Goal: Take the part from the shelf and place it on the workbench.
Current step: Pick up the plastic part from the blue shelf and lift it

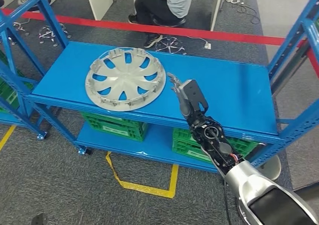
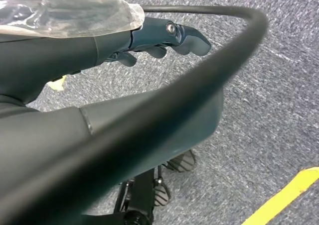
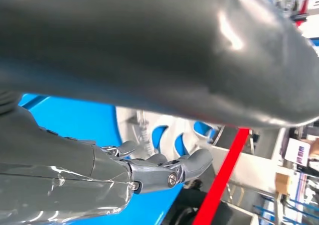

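Hand near the wheel cover

Wheel cover (image 1: 125,78), round and silver, lies flat on the top board of the blue shelf (image 1: 233,93). It sits toward the left side of that board. The right hand (image 1: 180,87) reaches over the shelf just beside the cover's right edge, not touching it. Its fingers are spread apart and hold nothing. The left hand (image 2: 158,38) hangs down over the grey carpet with its fingers out straight and nothing in them. Green crates (image 1: 114,125) sit on the lower board. A red tape (image 1: 211,34) runs above the floor behind the shelf, and a person (image 1: 165,3) sits past it. Yellow tape (image 1: 144,185) marks the floor in front.
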You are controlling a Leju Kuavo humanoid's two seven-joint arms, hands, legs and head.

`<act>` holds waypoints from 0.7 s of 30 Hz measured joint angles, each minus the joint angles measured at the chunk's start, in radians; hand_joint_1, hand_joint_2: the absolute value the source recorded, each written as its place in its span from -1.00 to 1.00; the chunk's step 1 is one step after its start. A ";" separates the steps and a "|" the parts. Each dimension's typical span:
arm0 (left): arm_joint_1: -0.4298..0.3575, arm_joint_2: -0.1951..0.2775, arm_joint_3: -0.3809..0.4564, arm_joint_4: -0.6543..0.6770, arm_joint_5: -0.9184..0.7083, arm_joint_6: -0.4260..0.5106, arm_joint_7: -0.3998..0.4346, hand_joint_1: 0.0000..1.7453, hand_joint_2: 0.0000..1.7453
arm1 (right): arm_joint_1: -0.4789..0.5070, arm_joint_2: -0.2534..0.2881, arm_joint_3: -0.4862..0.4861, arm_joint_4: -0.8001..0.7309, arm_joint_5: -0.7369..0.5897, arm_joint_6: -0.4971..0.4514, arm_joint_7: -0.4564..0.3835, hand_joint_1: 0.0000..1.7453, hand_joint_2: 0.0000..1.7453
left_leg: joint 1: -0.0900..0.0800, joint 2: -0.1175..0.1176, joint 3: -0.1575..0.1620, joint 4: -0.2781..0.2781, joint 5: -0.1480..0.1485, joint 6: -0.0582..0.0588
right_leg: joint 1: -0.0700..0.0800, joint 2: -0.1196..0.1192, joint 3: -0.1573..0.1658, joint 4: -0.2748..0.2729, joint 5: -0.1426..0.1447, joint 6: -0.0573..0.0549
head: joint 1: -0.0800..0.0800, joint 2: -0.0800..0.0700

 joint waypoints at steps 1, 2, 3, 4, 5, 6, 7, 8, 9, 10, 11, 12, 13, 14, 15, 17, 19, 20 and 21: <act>0.000 0.000 0.000 0.000 -0.001 0.000 0.000 -1.00 -1.00 | 0.000 0.000 0.001 0.000 0.000 0.000 0.000 -1.00 -1.00 | -0.002 -0.003 -0.001 -0.001 0.000 0.009 | 0.000 -0.002 0.001 0.000 -0.002 0.005 | 0.003 0.000; 0.000 0.000 0.000 0.000 -0.003 -0.001 0.000 -1.00 -1.00 | -0.001 0.000 0.002 0.001 0.001 0.000 0.000 -1.00 -1.00 | -0.001 -0.004 0.000 -0.002 0.000 0.015 | -0.001 -0.003 -0.001 0.002 -0.006 0.009 | 0.007 0.000; 0.000 0.000 0.000 0.000 -0.005 -0.001 0.000 -1.00 -1.00 | -0.001 0.000 0.002 0.001 0.001 0.000 0.000 -1.00 -1.00 | 0.000 -0.006 0.002 -0.003 0.000 0.022 | -0.003 -0.002 -0.005 0.013 -0.016 0.014 | 0.011 0.000; 0.001 0.001 0.000 0.000 -0.006 -0.001 0.000 -1.00 -1.00 | -0.001 0.000 0.002 0.001 0.001 0.000 0.000 -1.00 -1.00 | 0.000 -0.007 0.003 -0.005 0.000 0.029 | -0.004 0.001 -0.018 0.043 -0.037 0.017 | 0.015 0.000; 0.001 0.001 0.000 0.000 -0.007 -0.001 -0.001 -1.00 -1.00 | 0.000 0.000 0.002 0.001 0.001 0.000 0.000 -1.00 -1.00 | 0.000 -0.007 0.005 -0.006 0.000 0.034 | -0.006 0.005 -0.042 0.097 -0.068 0.020 | 0.021 0.000; 0.001 0.002 0.000 0.000 -0.008 -0.001 -0.001 -1.00 -1.00 | 0.001 0.000 0.002 0.001 0.001 0.000 0.000 -1.00 -1.00 | -0.002 -0.009 0.006 -0.006 -0.001 0.038 | -0.006 0.009 -0.074 0.170 -0.103 0.021 | 0.027 0.000; 0.001 0.002 0.000 0.000 -0.008 -0.001 -0.001 -1.00 -1.00 | 0.005 -0.001 0.002 0.001 0.001 0.000 0.000 -1.00 -1.00 | -0.004 -0.011 0.007 -0.006 -0.002 0.041 | -0.006 0.011 -0.109 0.245 -0.133 0.022 | 0.033 0.000; 0.001 0.002 0.000 0.000 -0.008 -0.001 -0.001 -1.00 -1.00 | 0.010 -0.001 0.002 0.002 0.002 0.000 0.000 -1.00 -1.00 | -0.006 -0.014 0.007 -0.005 -0.003 0.042 | -0.006 0.013 -0.136 0.301 -0.149 0.022 | 0.037 0.000; 0.001 0.002 0.000 0.000 -0.009 -0.001 -0.001 -1.00 -1.00 | 0.014 -0.002 0.002 0.002 0.003 -0.001 0.000 -1.00 -1.00 | -0.007 -0.017 0.009 -0.005 -0.003 0.043 | -0.006 0.013 -0.147 0.318 -0.144 0.021 | 0.041 0.000; 0.001 0.002 0.000 0.000 -0.009 -0.001 -0.001 -1.00 -1.00 | 0.017 -0.002 0.002 0.002 0.003 -0.001 0.000 -1.00 -1.00 | -0.008 -0.022 0.011 -0.005 -0.004 0.043 | -0.006 0.014 -0.138 0.292 -0.119 0.019 | 0.044 0.000; 0.001 0.002 0.000 0.000 -0.009 -0.001 -0.001 -1.00 -1.00 | 0.019 -0.002 0.002 0.001 0.004 -0.001 0.000 -1.00 -1.00 | -0.009 -0.026 0.015 -0.005 -0.005 0.042 | -0.006 0.016 -0.109 0.227 -0.079 0.015 | 0.048 0.000; 0.001 0.001 0.000 0.000 -0.009 -0.001 -0.001 -1.00 -1.00 | 0.019 -0.002 0.002 0.000 0.004 -0.001 0.000 -1.00 -1.00 | -0.009 -0.029 0.018 -0.005 -0.007 0.041 | -0.006 0.023 -0.073 0.149 -0.042 0.010 | 0.052 0.000; 0.000 0.001 0.000 0.000 -0.009 -0.001 -0.001 -1.00 -1.00 | 0.019 -0.002 0.002 -0.001 0.005 -0.001 0.000 -1.00 -1.00 | -0.010 -0.033 0.019 -0.004 -0.008 0.039 | -0.005 0.029 -0.042 0.079 -0.014 0.006 | 0.054 0.000; 0.000 0.001 0.000 0.000 -0.010 -0.001 -0.001 -1.00 -1.00 | 0.018 -0.002 0.002 -0.001 0.005 -0.001 0.000 -1.00 -1.00 | -0.010 -0.036 0.017 -0.003 -0.007 0.035 | -0.003 0.035 -0.020 0.033 0.000 0.003 | 0.055 0.000; 0.000 0.001 0.000 0.000 -0.010 -0.001 0.000 -1.00 -1.00 | 0.019 -0.002 0.002 -0.002 0.005 -0.001 0.000 -1.00 -1.00 | -0.009 -0.038 0.014 -0.003 -0.005 0.030 | -0.001 0.040 -0.011 0.014 0.002 0.000 | 0.054 0.000; 0.003 0.002 0.000 0.000 -0.010 -0.001 0.000 -1.00 -1.00 | 0.019 -0.002 0.002 -0.002 0.005 -0.002 0.000 -1.00 -1.00 | -0.008 -0.042 0.010 -0.005 -0.001 0.019 | 0.001 0.038 -0.006 0.006 0.006 -0.006 | 0.054 0.000; 0.005 0.003 0.000 0.000 -0.010 -0.001 0.000 -1.00 -1.00 | 0.018 -0.002 0.002 -0.004 0.005 -0.002 0.000 -1.00 -1.00 | -0.006 -0.037 -0.001 0.023 -0.021 0.008 | -0.003 0.032 -0.001 -0.006 0.015 -0.017 | 0.048 0.000; 0.004 0.004 0.000 0.000 -0.011 -0.001 -0.001 -1.00 -1.00 | 0.017 -0.002 0.002 -0.005 0.005 -0.002 0.000 -1.00 -1.00 | -0.005 -0.032 -0.020 0.067 -0.047 0.003 | -0.006 0.028 0.002 -0.012 0.019 -0.022 | 0.042 0.000; 0.002 0.004 0.000 0.000 -0.011 -0.001 -0.001 -1.00 -1.00 | 0.016 -0.002 0.002 -0.005 0.006 -0.002 0.001 -1.00 -1.00 | -0.004 -0.028 -0.052 0.134 -0.081 -0.002 | -0.006 0.024 0.001 -0.013 0.021 -0.024 | 0.035 0.000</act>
